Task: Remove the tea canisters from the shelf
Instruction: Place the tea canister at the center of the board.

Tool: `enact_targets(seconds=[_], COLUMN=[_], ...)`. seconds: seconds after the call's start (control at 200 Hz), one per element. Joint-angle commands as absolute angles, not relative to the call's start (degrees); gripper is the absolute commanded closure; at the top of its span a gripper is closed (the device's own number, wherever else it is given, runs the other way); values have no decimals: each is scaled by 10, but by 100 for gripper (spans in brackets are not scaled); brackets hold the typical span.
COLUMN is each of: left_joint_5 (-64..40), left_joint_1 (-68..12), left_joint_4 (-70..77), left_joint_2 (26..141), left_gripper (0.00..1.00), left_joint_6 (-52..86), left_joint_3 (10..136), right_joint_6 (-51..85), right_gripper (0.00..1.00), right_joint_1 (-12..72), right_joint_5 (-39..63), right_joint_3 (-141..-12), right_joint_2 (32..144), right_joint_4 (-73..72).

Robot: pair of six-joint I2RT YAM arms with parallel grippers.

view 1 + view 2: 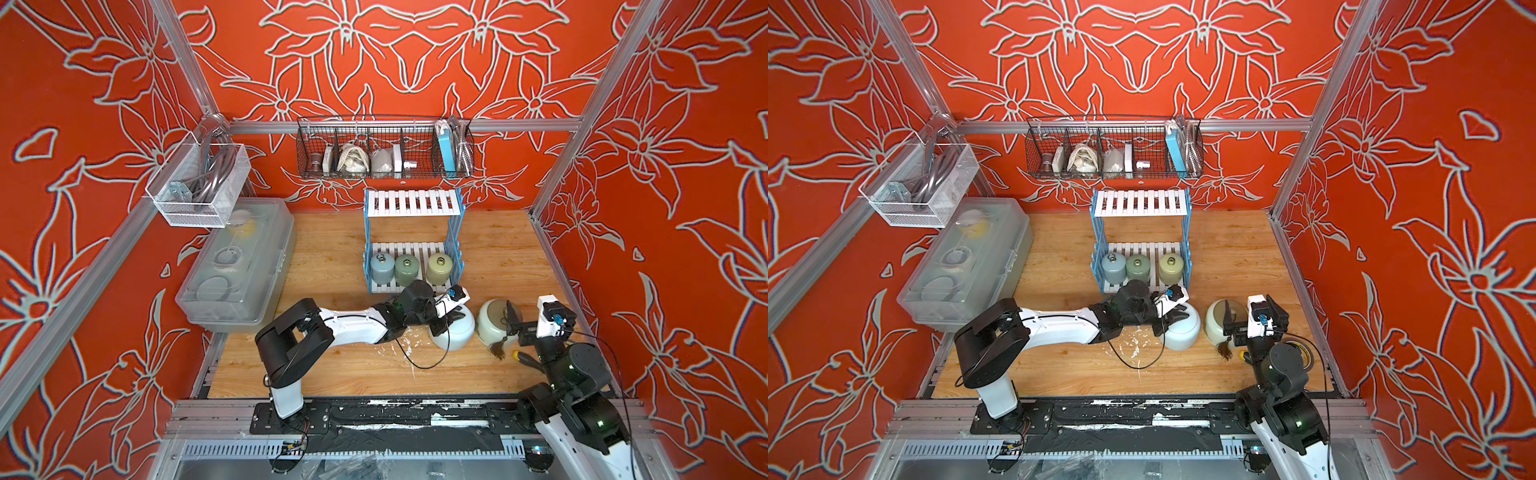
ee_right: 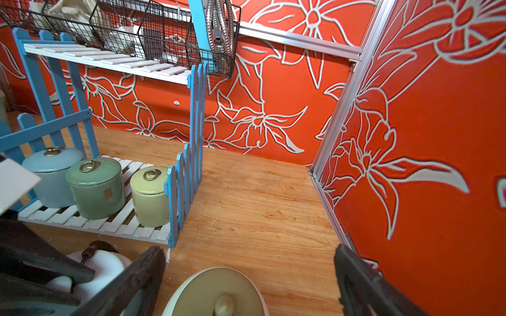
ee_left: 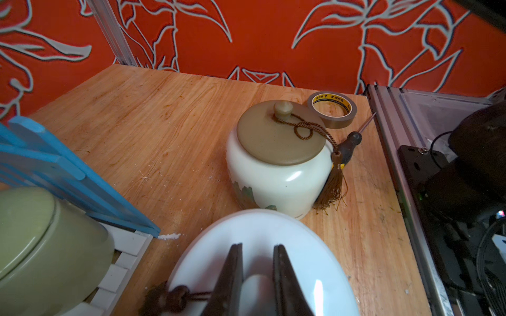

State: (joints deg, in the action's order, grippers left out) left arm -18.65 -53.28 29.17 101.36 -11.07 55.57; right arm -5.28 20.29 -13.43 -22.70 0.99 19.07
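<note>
Left gripper [image 1: 451, 319] pinches the knob of the pale canister [image 1: 457, 336], its arm stretched low, in both top views; two large canisters stand on the table [image 1: 332, 249], three small canisters [image 1: 406, 270] on the lower tier of the shelf [image 1: 413, 203]. Left wrist: fingers [image 3: 230, 276] clamp that knob. Right wrist: right gripper [image 2: 249, 247] spread wide above the cream canister [image 2: 208, 290].

The tape roll [image 3: 337, 123] has a yellow strip inside with black writing on it, too small to read.
</note>
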Motion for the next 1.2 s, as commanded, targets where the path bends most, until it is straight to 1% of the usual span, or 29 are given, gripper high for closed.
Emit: enact_targets(seconds=[0.0, 0.16, 0.445, 0.561, 0.711, 0.751, 0.876, 0.956, 1.021, 1.191], left_joint_5=[-201, -198, -189, -193, -192, -191, -190, -187, -188, -182], left_joint_1=[-542, -543, -543, -544, -546, -546, -547, -547, -547, -547], left_joint_4=[326, 332, 336, 341, 335, 337, 333, 329, 334, 325], left_joint_2=[977, 974, 992, 1000, 1006, 1005, 997, 988, 979, 943], left_gripper=[100, 100, 98, 96, 85, 81, 57, 45, 40, 35], left_joint_6=[-87, -88, -90, -83, -81, -81, -84, -84, -87, -92], left_joint_3=[558, 549, 568, 574, 580, 578, 572, 569, 559, 536], right_joint_6=[-55, -56, -55, -55, -56, -56, -56, -55, -56, -57], right_gripper=[1, 1, 1, 1, 1, 0, 1, 1, 1, 1], right_joint_1=[200, 198, 197, 197, 197, 197, 196, 196, 196, 195], right_joint_5=[-139, -138, -138, -137, -137, -136, -134, -135, -135, -136], right_joint_3=[-221, -223, -222, -221, -221, -221, -221, -220, -221, -221], right_joint_2=[5, 4, 4, 4, 5, 6, 5, 9, 11, 16], right_joint_4=[182, 184, 183, 183, 182, 182, 182, 181, 181, 181])
